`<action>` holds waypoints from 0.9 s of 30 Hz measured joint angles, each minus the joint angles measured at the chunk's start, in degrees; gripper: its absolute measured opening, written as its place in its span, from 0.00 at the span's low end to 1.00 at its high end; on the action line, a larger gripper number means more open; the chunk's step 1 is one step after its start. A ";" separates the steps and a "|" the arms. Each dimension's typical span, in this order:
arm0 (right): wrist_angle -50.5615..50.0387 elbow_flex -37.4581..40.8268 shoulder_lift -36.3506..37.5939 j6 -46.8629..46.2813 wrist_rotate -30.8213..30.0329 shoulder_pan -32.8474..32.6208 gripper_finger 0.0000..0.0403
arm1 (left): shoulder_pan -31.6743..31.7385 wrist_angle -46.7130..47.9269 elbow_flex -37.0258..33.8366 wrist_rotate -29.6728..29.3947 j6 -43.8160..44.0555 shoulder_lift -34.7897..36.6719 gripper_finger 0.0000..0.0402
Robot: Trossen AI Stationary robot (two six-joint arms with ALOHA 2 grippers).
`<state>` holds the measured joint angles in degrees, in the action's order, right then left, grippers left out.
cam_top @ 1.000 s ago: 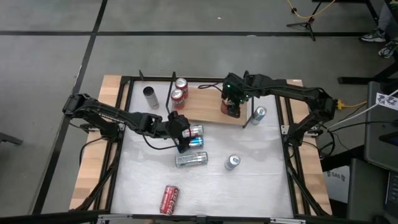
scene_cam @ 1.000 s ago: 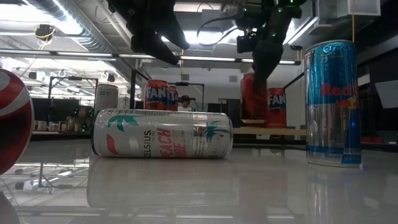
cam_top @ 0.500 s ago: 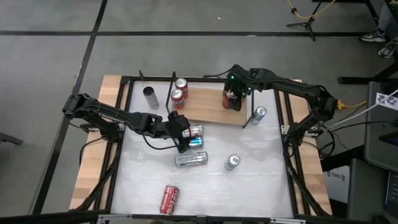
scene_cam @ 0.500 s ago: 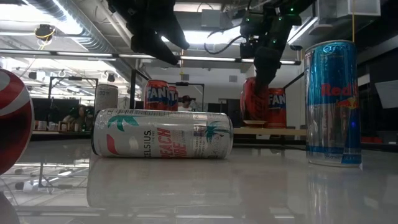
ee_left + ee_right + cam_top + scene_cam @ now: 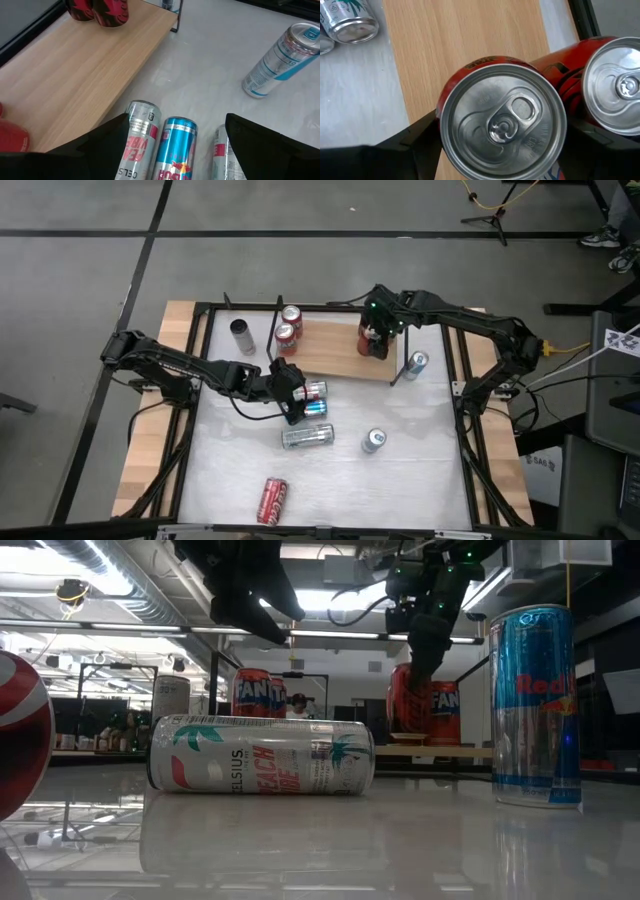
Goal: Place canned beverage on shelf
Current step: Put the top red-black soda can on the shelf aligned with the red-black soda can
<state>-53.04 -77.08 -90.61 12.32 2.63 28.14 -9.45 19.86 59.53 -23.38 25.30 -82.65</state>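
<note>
The right gripper [image 5: 375,340] hung over one end of the shelf [image 5: 330,352], a small light wooden board with thin black rod brackets. Its two dark fingers [image 5: 422,137] were closed around a red canned beverage [image 5: 502,125], lying against the can's sides. The can stood upright on the board directly beneath the gripper, its silver top and pull tab facing up. Just beside the gripper, touching or nearly touching the held can, a second red can [image 5: 615,90] also stood upright on the shelf. Well away from this gripper, at the shelf's other end, two more red cans [image 5: 291,315] [image 5: 285,334] stood close together. Near the right gripper, just past the shelf's bracket, a blue-and-silver can [image 5: 417,362] stood on the white table [image 5: 400,480].

The left gripper [image 5: 296,405] hovered well above the table, off the shelf's front edge, with its fingers [image 5: 107,137] spread apart and nothing between them. Directly below it two cans lay on their sides next to each other: a pink-and-white Celsius can [image 5: 140,145] and a blue Red Bull can [image 5: 176,150]. A third can [image 5: 225,155] lay just beside the gripper's other finger. Farther ahead of that gripper, a pale blue-and-silver can [image 5: 280,60] stood on the table.
</note>
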 joint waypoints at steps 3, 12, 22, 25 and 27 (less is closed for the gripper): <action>0.00 0.00 0.00 0.00 0.02 0.00 0.74 | 0.00 0.00 0.00 0.00 0.00 0.00 0.80; -0.04 0.00 0.00 -0.02 0.02 0.00 0.74 | 0.00 0.00 0.00 0.02 0.00 0.00 0.80; -0.22 0.00 0.00 -0.03 0.62 0.00 0.74 | 0.00 -0.01 0.00 0.02 0.00 0.00 0.80; -0.85 0.00 0.00 -0.08 2.91 0.00 0.74 | 0.00 0.00 0.00 0.04 -0.01 0.00 0.80; -0.87 0.00 0.00 -0.06 3.02 -0.03 0.74 | 0.00 0.00 0.00 0.04 0.00 0.00 0.80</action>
<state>-53.91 -77.08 -90.61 12.25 5.65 28.11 -9.45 19.86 59.53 -23.33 25.30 -82.65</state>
